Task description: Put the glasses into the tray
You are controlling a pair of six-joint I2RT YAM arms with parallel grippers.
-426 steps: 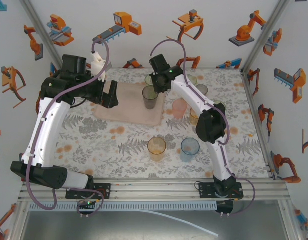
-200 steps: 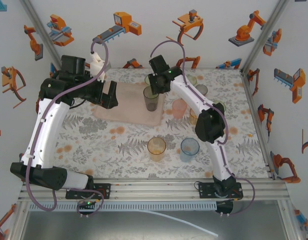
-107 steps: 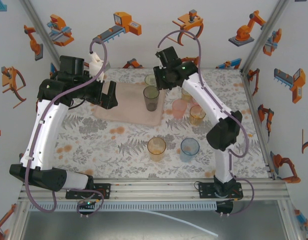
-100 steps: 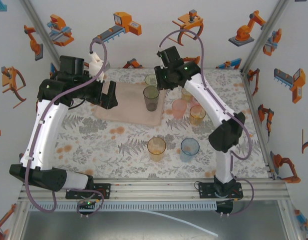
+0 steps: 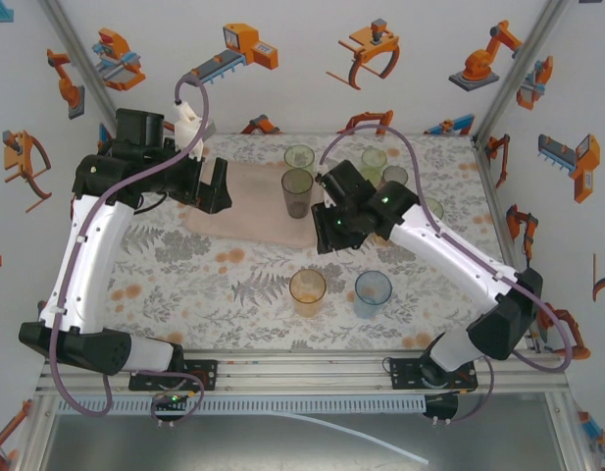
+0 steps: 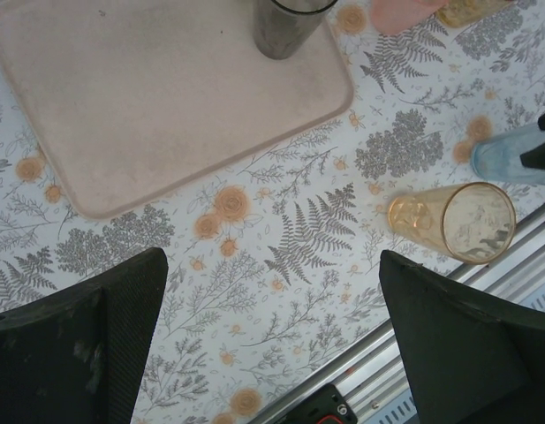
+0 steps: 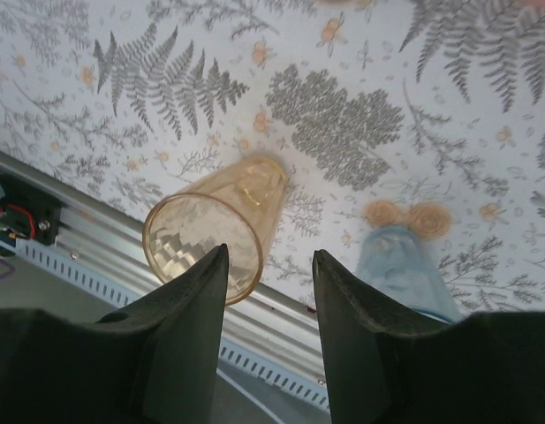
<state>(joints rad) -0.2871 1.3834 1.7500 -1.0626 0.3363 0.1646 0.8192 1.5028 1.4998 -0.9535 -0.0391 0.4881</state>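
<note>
The right gripper (image 7: 269, 256) has its fingers a little parted and grasps nothing; it hangs over the middle of the counter (image 5: 184, 285), and in its wrist view the orange glass (image 7: 215, 225) stands just behind the left finger, the blue glass (image 7: 400, 269) to the right of it. The left gripper (image 6: 272, 265) is released, wide and empty, at the left end of the tray (image 5: 248, 206). The tray lies in the upper middle of the top view; one grey glass (image 5: 296, 191) stands on its right end; a green glass stands on the tray just behind the grey one; all the other glasses are on the counter, with a group at the upper right.

The risk I see is at the orange glass; if the right gripper descends off centre, a finger may strike the rim and tip the light tumbler, which could roll toward the metal rail (image 5: 302, 368) at the bottom. The tapered plastic may also slip upward out of a weak grip. On the tray, a new glass set too near the grey one could push it over.

The counter carries a pale cloth printed with grey ferns and orange flowers; the white walls (image 5: 282, 98) around it bear orange robot stickers (image 5: 241, 47).
</note>
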